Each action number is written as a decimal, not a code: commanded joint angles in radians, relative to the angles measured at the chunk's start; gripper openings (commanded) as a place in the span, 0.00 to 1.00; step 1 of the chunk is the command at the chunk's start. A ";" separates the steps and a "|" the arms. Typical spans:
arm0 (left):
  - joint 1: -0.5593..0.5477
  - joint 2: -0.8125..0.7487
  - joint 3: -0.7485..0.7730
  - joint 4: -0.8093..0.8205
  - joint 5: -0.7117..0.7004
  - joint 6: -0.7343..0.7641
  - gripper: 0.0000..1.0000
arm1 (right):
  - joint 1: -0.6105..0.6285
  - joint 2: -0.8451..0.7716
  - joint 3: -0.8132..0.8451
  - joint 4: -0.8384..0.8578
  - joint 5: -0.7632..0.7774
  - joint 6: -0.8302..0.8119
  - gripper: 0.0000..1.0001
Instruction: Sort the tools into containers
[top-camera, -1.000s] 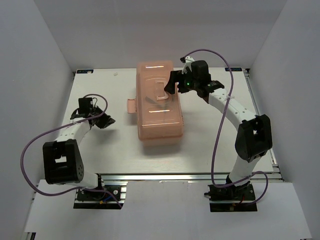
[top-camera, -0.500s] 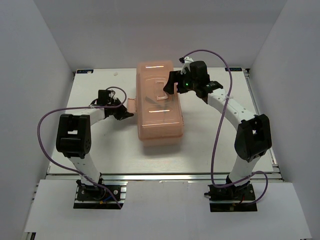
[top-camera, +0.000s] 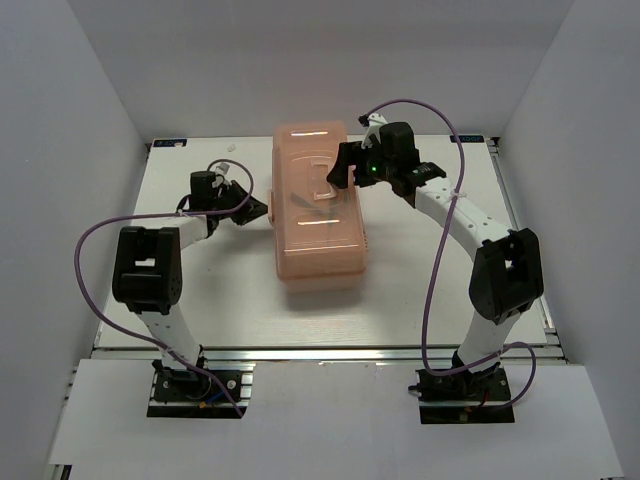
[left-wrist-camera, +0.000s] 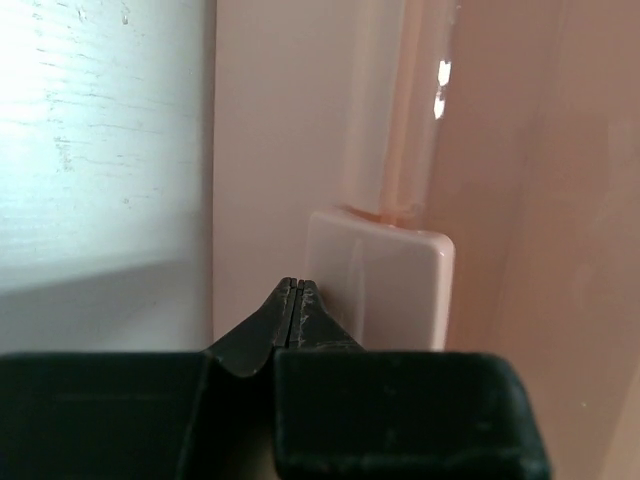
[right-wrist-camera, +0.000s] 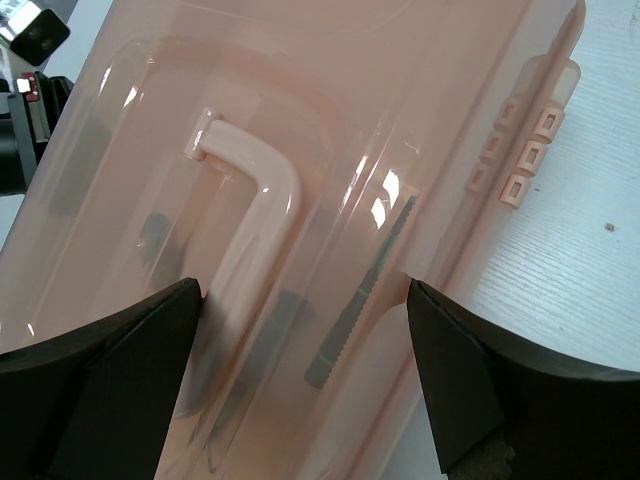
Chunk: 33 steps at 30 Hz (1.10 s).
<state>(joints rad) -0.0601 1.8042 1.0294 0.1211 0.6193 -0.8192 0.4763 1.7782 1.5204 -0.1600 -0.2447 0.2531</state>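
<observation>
My left tool (left-wrist-camera: 298, 300) is pinched shut, holding nothing, right at the latch (left-wrist-camera: 385, 285) on the toolbox (top-camera: 315, 215). My right tool (right-wrist-camera: 300, 290) is wide over its handle (right-wrist-camera: 250, 190). The tools (right-wrist-camera: 300, 325) lie inside it. If I poke hard, the toolbox may slide and stay closed.
</observation>
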 joint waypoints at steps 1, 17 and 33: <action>-0.040 0.023 0.040 0.100 0.137 -0.034 0.07 | 0.015 0.003 -0.016 0.013 -0.008 -0.025 0.87; -0.052 0.152 0.006 0.400 0.352 -0.247 0.02 | 0.015 0.010 -0.012 0.008 -0.002 -0.037 0.87; -0.052 0.106 -0.140 0.836 0.471 -0.558 0.00 | 0.013 0.027 -0.012 -0.009 0.013 -0.063 0.87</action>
<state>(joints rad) -0.0711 1.9900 0.8673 0.7376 0.9440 -1.2839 0.4591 1.7786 1.5204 -0.1566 -0.1787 0.2016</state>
